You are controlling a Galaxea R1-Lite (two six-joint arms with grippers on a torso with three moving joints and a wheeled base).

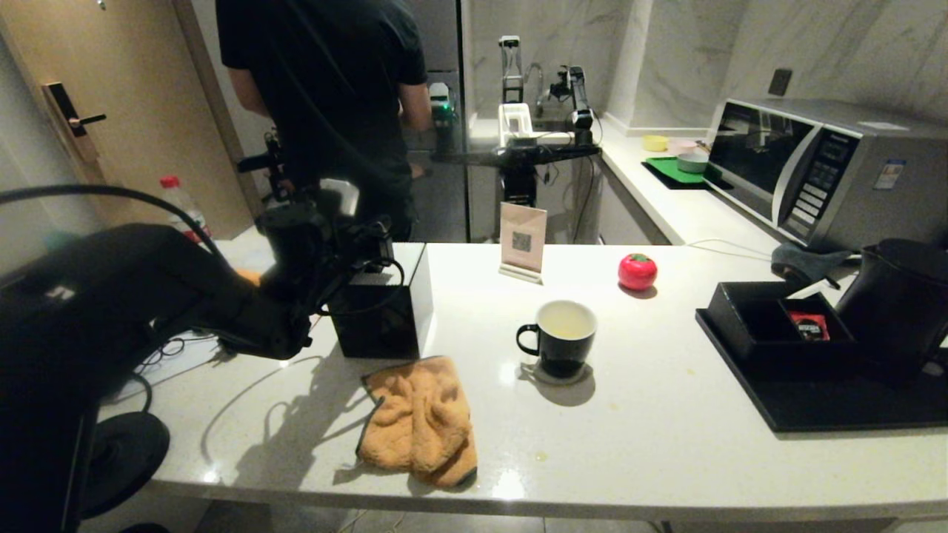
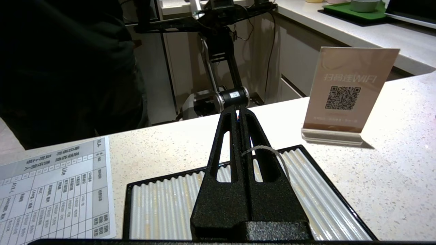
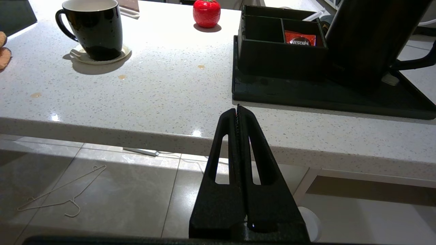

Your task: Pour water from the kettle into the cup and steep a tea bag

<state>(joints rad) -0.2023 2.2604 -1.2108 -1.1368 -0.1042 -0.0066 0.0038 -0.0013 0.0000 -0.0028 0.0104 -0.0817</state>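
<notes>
The left gripper (image 2: pixel 238 110) hangs above the black tissue box (image 1: pixel 381 303) at the left of the counter, its two fingers pressed flat together; a thin pale string (image 2: pixel 264 149) loops out from between them, and whether a tea bag hangs on it cannot be seen. Under the fingers lies the box's ribbed white top (image 2: pixel 170 207), with a printed sheet (image 2: pixel 58 190) beside it and a WiFi QR-code sign (image 2: pixel 347 98) standing farther along the white counter (image 1: pixel 666 429).

The cup (image 1: pixel 561 339) stands well to the right of that gripper, near the middle of the counter, on a small round coaster (image 3: pixel 79 56), handle turned toward the robot's left. Pale yellowish water (image 1: pixel 566 323) shows inside its white interior. An orange cloth (image 1: pixel 418 422) lies crumpled between the tissue box and the cup, nearer the counter's front edge. A red tomato-shaped object (image 1: pixel 637 271) sits behind the cup.

The right gripper (image 3: pixel 237 109) is held raised, off the front edge of the counter and over the tiled floor, fingers closed on nothing. Beyond it, on a black tray (image 3: pixel 306 98) at the right end, stand a black compartment box (image 3: pixel 279 51) holding a red Nescafe sachet (image 3: pixel 299 39) and, just beside it, the kettle (image 1: pixel 896 303). The cup is well apart from this gripper, off toward the robot's left. A wire hanger (image 3: pixel 61 190) lies on the floor.
</notes>
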